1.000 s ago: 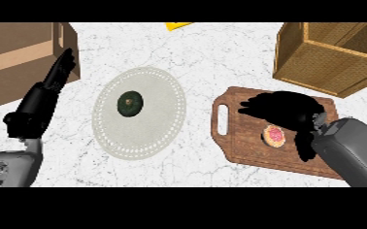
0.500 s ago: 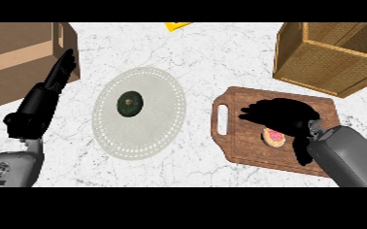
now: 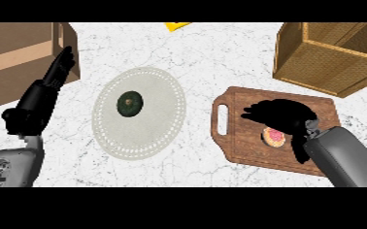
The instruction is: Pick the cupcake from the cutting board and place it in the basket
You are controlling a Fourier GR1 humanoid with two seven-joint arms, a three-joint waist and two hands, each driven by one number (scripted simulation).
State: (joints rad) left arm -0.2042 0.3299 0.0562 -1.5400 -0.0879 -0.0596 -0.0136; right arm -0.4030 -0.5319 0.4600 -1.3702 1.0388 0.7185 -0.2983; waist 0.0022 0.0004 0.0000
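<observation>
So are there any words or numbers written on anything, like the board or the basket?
None: there is no text to read anywhere.
The cutting board, basket, plate and cupcake show no letters, numbers or signs.
The yellow scrap at the top edge is plain too.

The right robot hand [image 3: 283, 116] covers the far side of the cupcake [image 3: 273, 137]; whether it touches cannot be told. Hand and forearm also hide the middle and near right corner of the cutting board [image 3: 240, 145]. At the bench's far right corner, the basket [image 3: 315, 63] is cut off by the view's top and right. A yellow scrap [image 3: 176, 25] at the far edge and a brown box [image 3: 28, 58] at the left edge are also cut off. The dark round thing [image 3: 129, 103] on the plate [image 3: 143, 140] is too small to identify.
</observation>
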